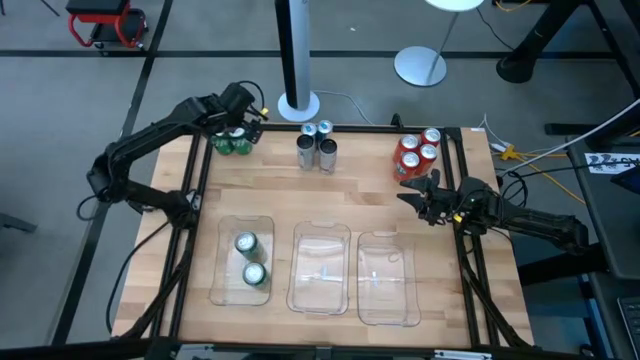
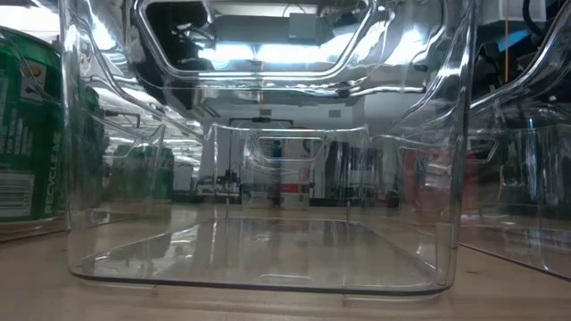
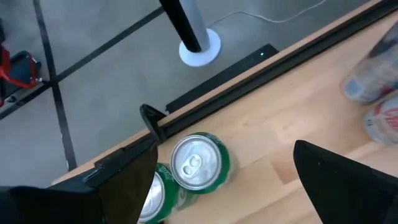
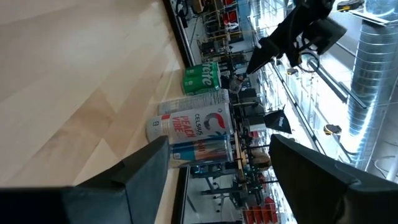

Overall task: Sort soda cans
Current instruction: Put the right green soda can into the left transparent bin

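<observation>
Cans sit grouped by colour along the far edge, two greens (image 1: 249,258) already in the left tray (image 1: 226,230), so the left gripper (image 1: 243,122) hovers spread over the far-left greens (image 1: 232,143) while the right gripper (image 1: 420,190) waits, spread, near the reds (image 1: 419,150).

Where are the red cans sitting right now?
In the high view, the red cans cluster at the table's far right corner, just beyond the open right gripper.

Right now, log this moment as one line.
left gripper: open over green cans | right gripper: open, near red cans | left tray: two green cans
</observation>
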You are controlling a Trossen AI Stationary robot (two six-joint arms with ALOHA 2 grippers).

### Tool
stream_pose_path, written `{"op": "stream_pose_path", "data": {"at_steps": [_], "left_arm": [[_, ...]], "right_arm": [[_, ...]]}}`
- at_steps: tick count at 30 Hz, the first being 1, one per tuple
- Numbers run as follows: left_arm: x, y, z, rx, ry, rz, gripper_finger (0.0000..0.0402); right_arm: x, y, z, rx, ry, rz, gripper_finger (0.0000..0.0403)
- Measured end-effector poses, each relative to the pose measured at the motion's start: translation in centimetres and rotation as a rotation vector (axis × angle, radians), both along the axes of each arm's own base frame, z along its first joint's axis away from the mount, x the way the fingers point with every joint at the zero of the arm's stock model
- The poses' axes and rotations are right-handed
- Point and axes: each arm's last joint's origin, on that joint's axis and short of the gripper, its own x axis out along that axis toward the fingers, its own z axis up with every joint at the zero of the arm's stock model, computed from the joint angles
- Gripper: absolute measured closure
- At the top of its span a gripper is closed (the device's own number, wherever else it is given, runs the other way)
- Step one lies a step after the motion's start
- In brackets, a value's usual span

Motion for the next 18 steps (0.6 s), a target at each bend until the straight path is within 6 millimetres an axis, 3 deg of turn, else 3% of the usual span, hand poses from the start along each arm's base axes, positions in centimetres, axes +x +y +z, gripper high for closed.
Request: {"op": "stream_pose_path", "data": {"at_steps": [9,18], "left_arm": [[-1.6,2.1,-2.4,-0.065,0.057,0.037,0.0039],[-1.5,4.3,-5.0,-0.213,0.074,0.025,0.0039]], "right_arm": [[0.0,0.0,0.0,0.001,0.001,0.000,0.0125],[0.0,0.0,-0.1,0.003,0.012,-0.003,0.0125]]}}
